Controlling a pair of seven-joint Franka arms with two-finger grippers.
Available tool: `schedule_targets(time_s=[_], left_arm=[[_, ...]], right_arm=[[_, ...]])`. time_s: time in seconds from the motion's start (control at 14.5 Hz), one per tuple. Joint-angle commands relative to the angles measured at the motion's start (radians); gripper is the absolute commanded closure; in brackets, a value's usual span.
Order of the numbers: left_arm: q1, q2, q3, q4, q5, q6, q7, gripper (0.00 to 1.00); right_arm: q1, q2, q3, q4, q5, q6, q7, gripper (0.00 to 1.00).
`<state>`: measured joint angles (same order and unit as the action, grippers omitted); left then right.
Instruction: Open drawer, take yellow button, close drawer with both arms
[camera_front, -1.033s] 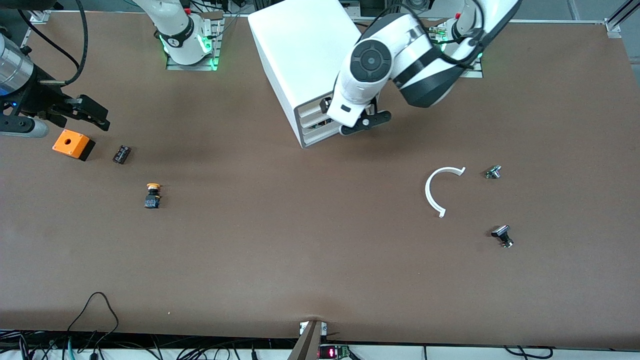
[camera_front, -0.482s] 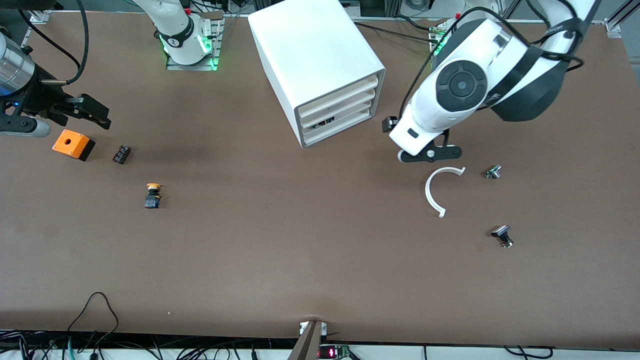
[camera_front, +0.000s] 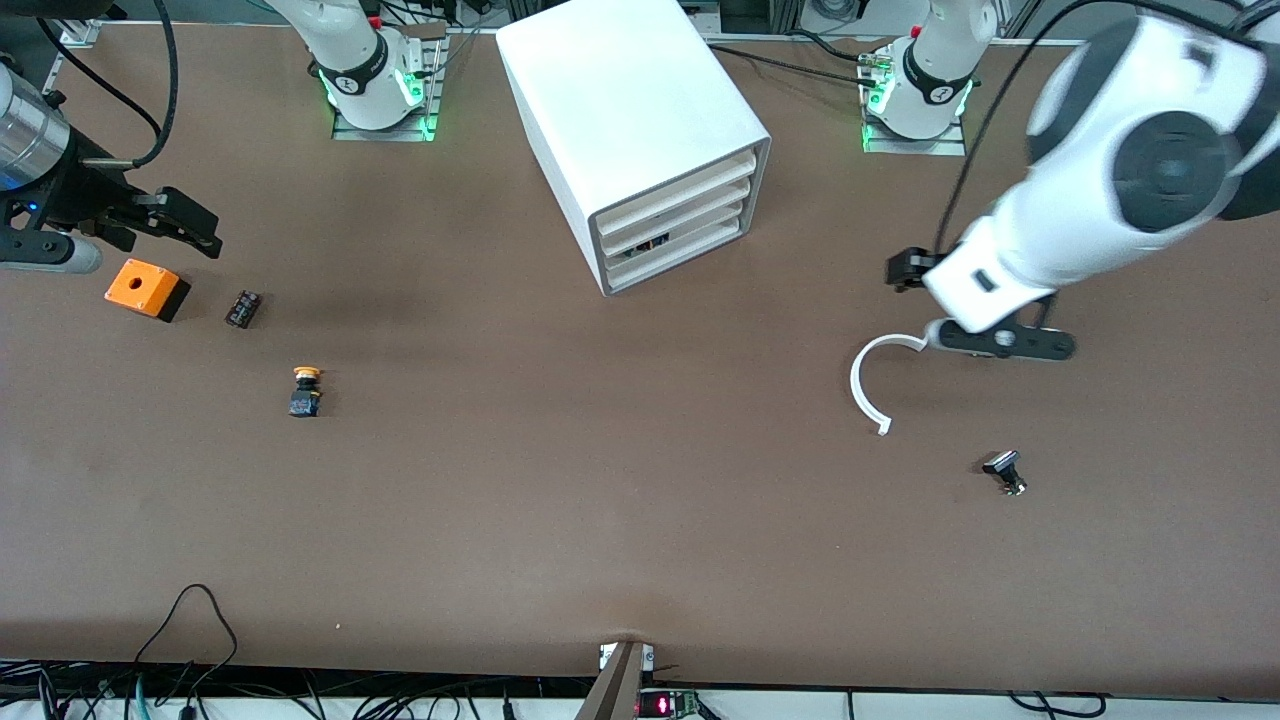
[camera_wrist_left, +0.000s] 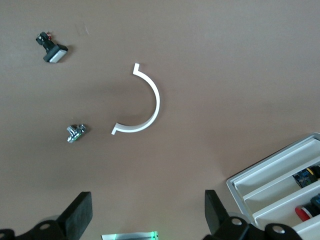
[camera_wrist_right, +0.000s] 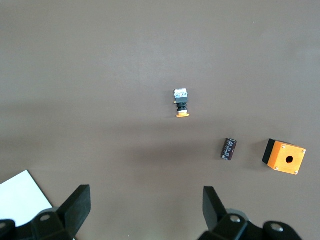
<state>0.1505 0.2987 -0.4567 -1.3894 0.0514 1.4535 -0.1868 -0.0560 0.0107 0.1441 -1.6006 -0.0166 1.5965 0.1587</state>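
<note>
Now I see the button (camera_front: 305, 391) lying on its side on the table, nearer the camera than the orange box (camera_front: 146, 288). Both the right gripper (camera_front: 165, 225) above that box and the left gripper (camera_front: 1000, 340) have fingers spread wide, empty. It looks light, stiff and roll-prone, so I'd pinch its black body, not the rounded cap.

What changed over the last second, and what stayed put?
The left gripper left the front of the cabinet and swung toward the left arm's end of the table; it now hangs open and empty over the spot beside the white C-shaped ring. The drawer sits closed. The right gripper waited, open, above the orange box. The button and the other parts did not move.
</note>
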Motion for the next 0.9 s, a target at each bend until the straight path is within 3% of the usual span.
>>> schedule_targets(time_s=[0.0,0.28,0.34,0.55,0.83], left_arm=[[-0.1,-0.146,0.263,-0.149,-0.134,0.077,0.229,0.01],[-0.213,-0.298,0.507,-0.305,-0.117,0.259,0.354,0.01],[-0.223,-0.317,0.532,-0.322,-0.111,0.284,0.356,0.01],[-0.221,-0.351,0.527,-0.373,-0.068,0.28,0.359,0.01],[-0.22,-0.311,0.526,-0.323,-0.065,0.237,0.36,0.01]], right_arm=[[-0.015,-0.026,0.017,-0.024,-0.013,0.0,0.013,0.01],[-0.012,-0.026,0.034,-0.018,-0.016,-0.003,0.054,0.01],[-0.012,-0.026,0.037,-0.016,-0.02,-0.006,0.054,0.01],[-0.013,-0.026,0.035,-0.015,-0.022,-0.006,0.051,0.01],[-0.013,-0.026,0.034,-0.015,-0.016,-0.006,0.041,0.01]])
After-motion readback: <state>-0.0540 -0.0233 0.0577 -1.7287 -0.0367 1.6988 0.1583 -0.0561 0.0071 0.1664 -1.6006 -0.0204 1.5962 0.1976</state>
